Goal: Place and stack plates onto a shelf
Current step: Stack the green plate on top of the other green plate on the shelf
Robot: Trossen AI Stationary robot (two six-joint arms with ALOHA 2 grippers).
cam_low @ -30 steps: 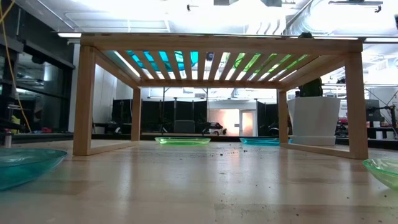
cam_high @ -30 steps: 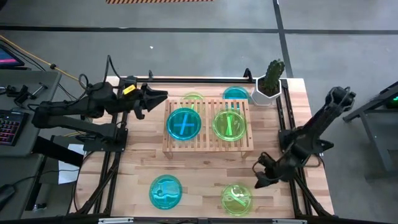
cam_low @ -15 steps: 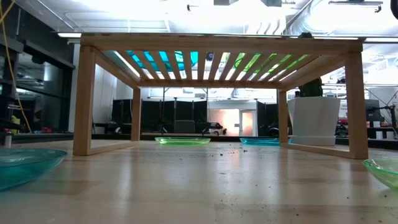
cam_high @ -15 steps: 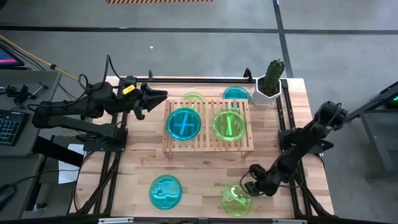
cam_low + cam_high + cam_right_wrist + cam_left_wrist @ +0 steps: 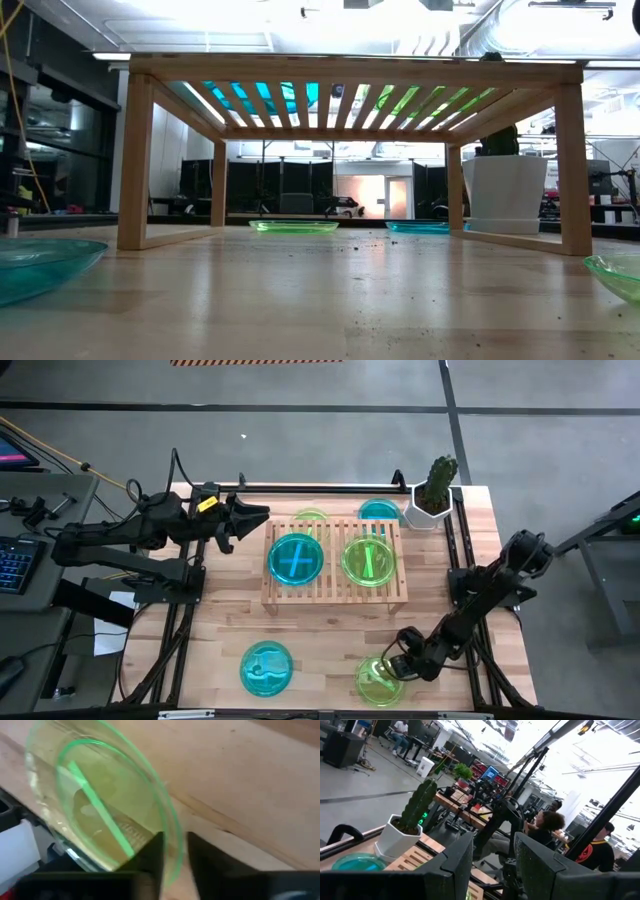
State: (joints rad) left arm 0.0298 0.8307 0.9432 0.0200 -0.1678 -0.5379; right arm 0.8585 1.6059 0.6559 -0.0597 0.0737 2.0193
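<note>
My right gripper [image 5: 393,661] is low at the table's near right, at the far-right rim of a lime green plate [image 5: 380,681] lying flat on the tabletop. In the right wrist view my right gripper [image 5: 176,839] is open by a narrow gap, one finger over the plate's bowl [image 5: 100,805] and one outside. My left gripper [image 5: 252,512] hovers open beyond the shelf's far left corner. The wooden slat shelf [image 5: 334,592] carries a blue plate [image 5: 296,558] and a green plate [image 5: 368,558]. Another blue plate [image 5: 266,667] lies near left. My right gripper stands with its fingers [image 5: 154,854] on either side of the green plate's rim [image 5: 169,825], slanting down from the right. I cannot tell whether they touch it. The plate lies flat on the table.
A green plate [image 5: 310,515] and a blue plate [image 5: 378,510] lie on the table behind the shelf. A potted cactus [image 5: 432,495] stands at the far right corner. The near middle of the tabletop [image 5: 320,650] is bare wood.
My right gripper has moved toward the near edge and leftward, dropping to the green plate's rim; most of the travel came early, then it slowed. No plate has moved.
</note>
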